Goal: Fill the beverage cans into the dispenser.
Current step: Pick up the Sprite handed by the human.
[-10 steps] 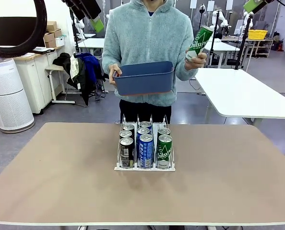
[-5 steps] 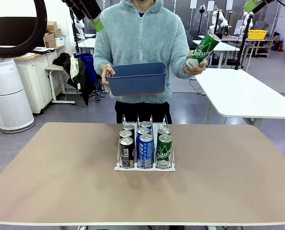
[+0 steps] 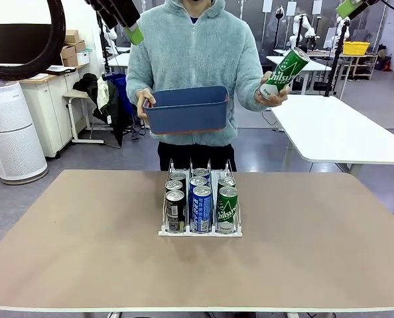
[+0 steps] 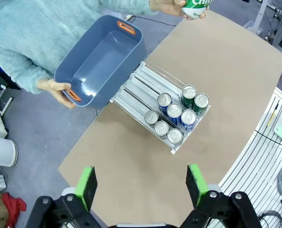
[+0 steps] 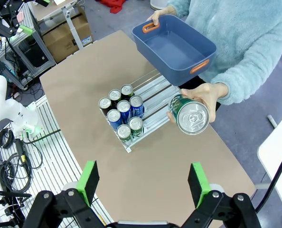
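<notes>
Left gripper (image 4: pixel 141 185): spread wide, holding nothing.
Right gripper (image 5: pixel 144 181): spread wide, holding nothing.
Green aluminium can (image 3: pixel 284 73): tilted in person's hand (image 3: pixel 278 93), one o'clock from white three-lane dispenser (image 3: pixel 200 232).

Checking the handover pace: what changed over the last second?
The person's hand tilted the green can further over and toward picture right; the blue bin shifted slightly left. The rack and its cans stayed put.

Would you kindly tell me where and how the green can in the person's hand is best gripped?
Probably the free upper half of the green can, the right tool closing across its round sides from above; the person's hand wraps its lower end.
</notes>
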Robot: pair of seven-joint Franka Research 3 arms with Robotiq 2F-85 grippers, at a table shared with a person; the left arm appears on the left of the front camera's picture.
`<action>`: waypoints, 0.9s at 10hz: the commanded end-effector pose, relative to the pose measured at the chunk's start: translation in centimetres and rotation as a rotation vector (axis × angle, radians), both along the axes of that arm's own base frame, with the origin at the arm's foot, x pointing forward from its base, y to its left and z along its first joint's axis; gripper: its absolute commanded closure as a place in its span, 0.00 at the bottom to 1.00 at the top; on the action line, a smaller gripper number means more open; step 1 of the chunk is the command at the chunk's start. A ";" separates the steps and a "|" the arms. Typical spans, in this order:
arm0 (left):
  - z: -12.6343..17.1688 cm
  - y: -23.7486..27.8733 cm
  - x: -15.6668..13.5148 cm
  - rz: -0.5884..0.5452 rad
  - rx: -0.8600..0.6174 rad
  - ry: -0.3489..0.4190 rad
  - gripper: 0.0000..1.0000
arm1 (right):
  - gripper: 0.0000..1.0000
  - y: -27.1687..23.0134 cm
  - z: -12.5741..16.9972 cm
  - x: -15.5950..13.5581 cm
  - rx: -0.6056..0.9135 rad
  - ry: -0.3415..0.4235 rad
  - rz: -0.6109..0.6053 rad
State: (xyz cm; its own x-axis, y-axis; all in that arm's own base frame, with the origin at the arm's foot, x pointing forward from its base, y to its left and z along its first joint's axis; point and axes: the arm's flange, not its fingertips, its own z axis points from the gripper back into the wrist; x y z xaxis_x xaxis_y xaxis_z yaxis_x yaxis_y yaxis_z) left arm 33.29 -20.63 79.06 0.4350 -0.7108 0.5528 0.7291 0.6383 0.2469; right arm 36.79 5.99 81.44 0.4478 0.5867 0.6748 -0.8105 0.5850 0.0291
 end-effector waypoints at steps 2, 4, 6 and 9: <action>-0.1 0.1 -0.1 0.004 -0.003 -0.004 0.00 | 0.00 0.0 0.0 0.0 0.000 0.000 0.000; -0.1 0.1 -0.1 0.004 -0.003 -0.004 0.00 | 0.00 -0.5 -0.2 1.9 0.006 -0.011 0.009; -0.1 0.1 -0.1 0.004 -0.003 -0.004 0.00 | 0.00 -0.3 -1.4 4.1 -0.021 -0.008 -0.009; -0.1 0.1 -0.1 0.004 -0.003 -0.004 0.00 | 0.00 -0.4 -3.6 7.2 -0.044 -0.019 -0.089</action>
